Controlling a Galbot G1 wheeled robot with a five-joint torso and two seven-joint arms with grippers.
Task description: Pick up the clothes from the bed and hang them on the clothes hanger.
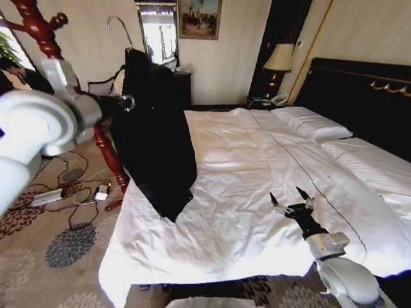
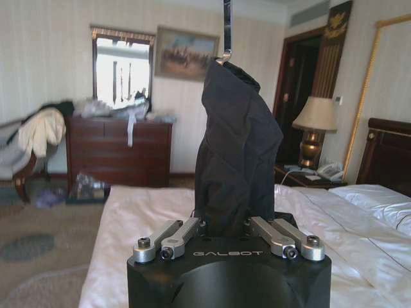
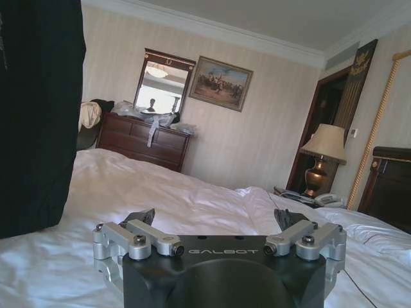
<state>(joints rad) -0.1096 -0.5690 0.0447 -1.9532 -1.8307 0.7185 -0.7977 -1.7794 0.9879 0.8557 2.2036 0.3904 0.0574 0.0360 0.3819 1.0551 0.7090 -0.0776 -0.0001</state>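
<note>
My left gripper (image 2: 226, 232) has its fingers clenched on the black clothes (image 1: 154, 135), lifted above the bed (image 1: 257, 192); my right gripper (image 1: 290, 199) hovers over the bed, fingers released

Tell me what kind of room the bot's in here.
Most likely a hotel bedroom: a wide bed with white sheets and a black headboard, a bedside lamp with a telephone beside it, and a dark wooden dresser under a framed painting.

Limp black fabric garment (image 1: 157, 151) plain black. Wide bed's wrinkled sheets (image 1: 244, 186) white; tall headboard (image 1: 366, 96) at 2 o'clock black with gold trim. Carpet (image 1: 64, 247) at 8 o'clock beige, grey flower pattern.
</note>
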